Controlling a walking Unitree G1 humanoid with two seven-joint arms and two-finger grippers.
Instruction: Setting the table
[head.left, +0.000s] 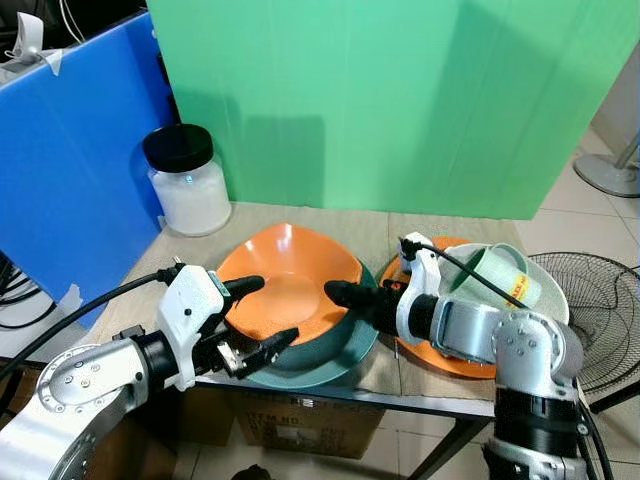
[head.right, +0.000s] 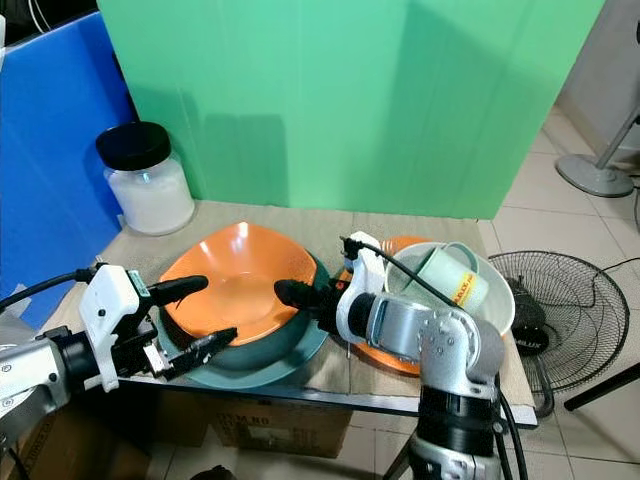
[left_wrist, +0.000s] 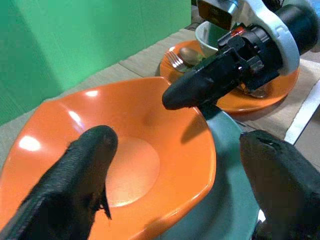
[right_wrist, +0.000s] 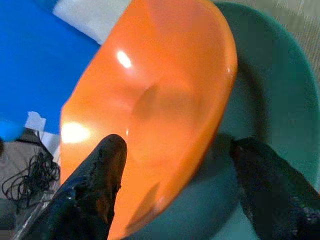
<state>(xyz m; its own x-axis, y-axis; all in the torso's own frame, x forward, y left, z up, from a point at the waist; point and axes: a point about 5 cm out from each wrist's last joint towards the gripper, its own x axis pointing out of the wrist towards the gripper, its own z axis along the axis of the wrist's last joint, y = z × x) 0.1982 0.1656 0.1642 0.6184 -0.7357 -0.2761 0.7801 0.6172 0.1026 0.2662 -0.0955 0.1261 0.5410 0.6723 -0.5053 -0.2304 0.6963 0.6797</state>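
Both grippers' jaws spread wide astride opposite rims of the orange bowl (head.left: 288, 282), left gripper (head.left: 262, 312), right gripper (right_wrist: 175, 185).

Both head views look forward and down from above the table's (head.left: 330, 225) near edge, facing the green backdrop (head.left: 400, 100) beyond its far edge. Each wrist view sits close to the orange bowl (left_wrist: 125, 150), looking along its own black fingers (left_wrist: 75, 180) from opposite sides. All four views share the orange bowl and the teal plate (right_wrist: 270, 90) beneath it.
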